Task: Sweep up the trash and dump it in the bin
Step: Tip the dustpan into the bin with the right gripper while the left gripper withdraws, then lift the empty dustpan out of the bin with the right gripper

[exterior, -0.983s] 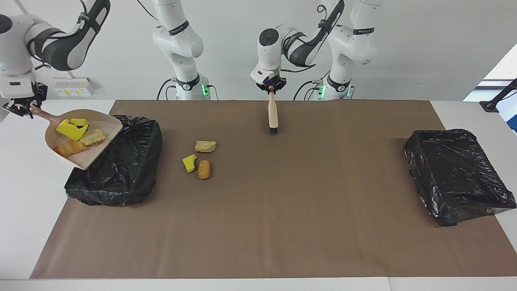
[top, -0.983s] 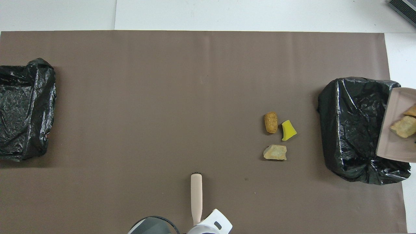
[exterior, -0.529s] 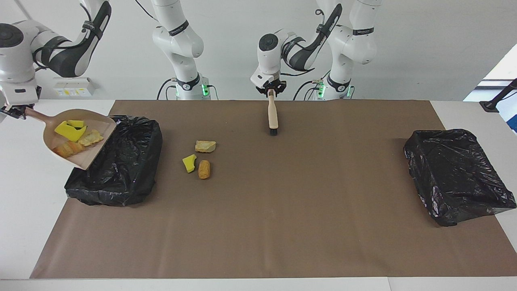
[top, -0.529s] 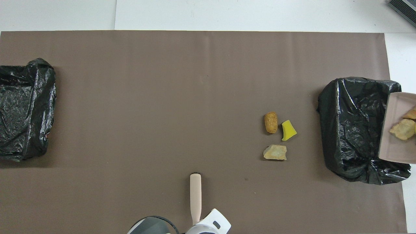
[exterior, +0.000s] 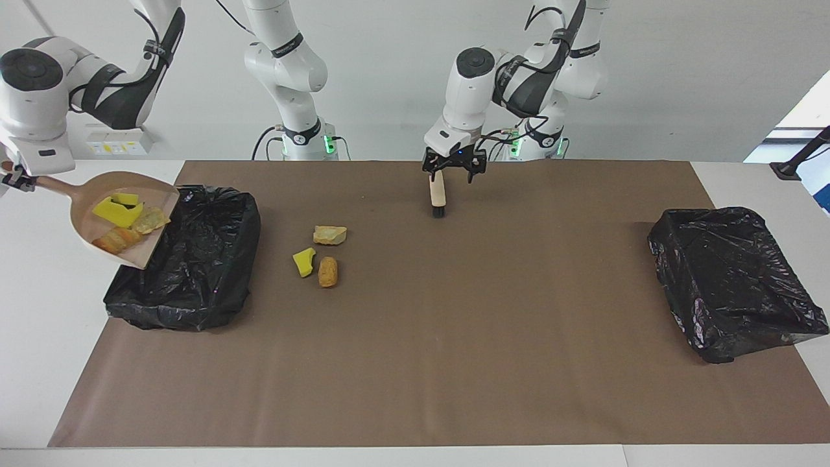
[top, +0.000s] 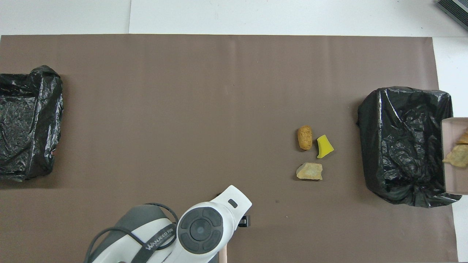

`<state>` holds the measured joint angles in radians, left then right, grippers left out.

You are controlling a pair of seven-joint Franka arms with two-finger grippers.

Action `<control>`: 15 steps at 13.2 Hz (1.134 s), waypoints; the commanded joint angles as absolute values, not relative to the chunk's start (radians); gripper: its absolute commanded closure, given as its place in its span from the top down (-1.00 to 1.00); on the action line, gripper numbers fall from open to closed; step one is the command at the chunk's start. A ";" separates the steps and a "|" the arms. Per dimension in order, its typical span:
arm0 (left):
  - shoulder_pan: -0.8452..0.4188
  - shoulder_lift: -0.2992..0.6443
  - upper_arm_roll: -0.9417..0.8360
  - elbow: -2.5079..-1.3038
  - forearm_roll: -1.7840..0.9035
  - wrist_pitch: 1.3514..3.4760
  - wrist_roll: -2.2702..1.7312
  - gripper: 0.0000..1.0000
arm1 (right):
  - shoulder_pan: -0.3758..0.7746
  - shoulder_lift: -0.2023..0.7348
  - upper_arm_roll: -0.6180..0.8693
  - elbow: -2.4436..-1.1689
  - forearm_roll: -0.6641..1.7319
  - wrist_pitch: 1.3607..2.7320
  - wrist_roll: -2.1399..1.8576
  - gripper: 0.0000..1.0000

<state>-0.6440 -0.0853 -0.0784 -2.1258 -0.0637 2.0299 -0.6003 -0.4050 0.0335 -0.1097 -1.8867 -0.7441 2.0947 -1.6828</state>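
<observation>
Pink dustpan, gripped at its handle by the right gripper, hangs over one black bin and carries four scraps. Three more scraps lie on the brown mat beside that bin. One brush lies under the left gripper, fingers spread and holding nothing. A second bin sits at the left arm's end.
</observation>
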 commanded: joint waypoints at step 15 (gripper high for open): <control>-0.097 -0.040 -0.051 -1.462 0.009 1.328 0.078 1.00 | -0.357 -0.074 -0.107 -1.830 -0.801 1.884 -1.684 -1.00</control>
<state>-0.0969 -0.0396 -0.0492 -1.4903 -0.0069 1.3687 0.0421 -0.3566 -0.0338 -0.1104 -1.8559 -0.8425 1.9501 -1.6811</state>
